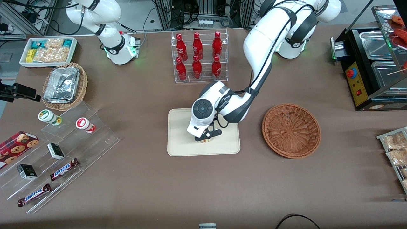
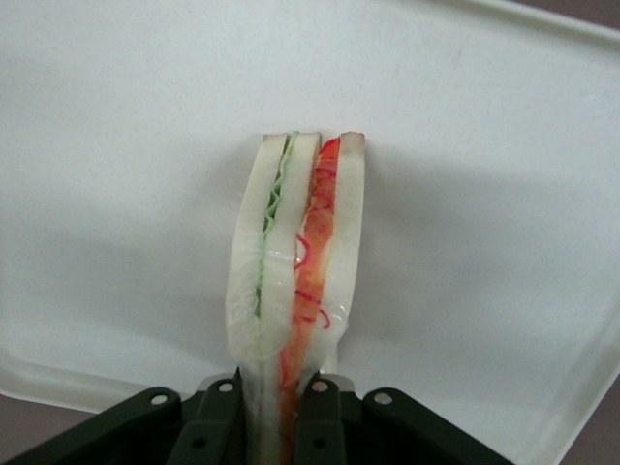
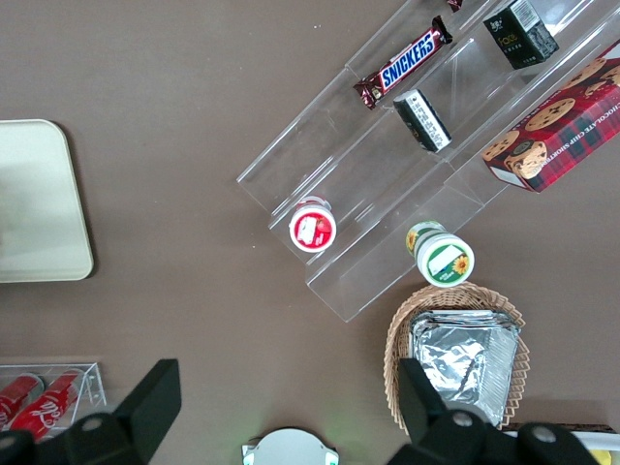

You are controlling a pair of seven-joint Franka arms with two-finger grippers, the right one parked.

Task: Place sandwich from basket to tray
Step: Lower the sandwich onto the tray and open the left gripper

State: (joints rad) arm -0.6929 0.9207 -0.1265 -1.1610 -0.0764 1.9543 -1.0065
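Observation:
My left gripper [image 1: 206,138] is over the cream-beige tray [image 1: 179,148] and is shut on the sandwich [image 1: 206,140]. In the left wrist view the sandwich [image 2: 295,252], a wedge of pale bread with green and red filling, stands on edge between the black fingers [image 2: 218,417] with the tray [image 2: 126,145] right beneath it. I cannot tell whether it touches the tray. The reddish-brown woven basket [image 1: 291,129] lies beside the tray toward the working arm's end of the table and holds nothing.
A clear rack of red bottles [image 1: 199,57] stands farther from the front camera than the tray. Clear acrylic steps [image 1: 63,152] with snacks and a tan basket with foil containers [image 1: 63,85] lie toward the parked arm's end. A black warmer [image 1: 372,66] stands at the working arm's end.

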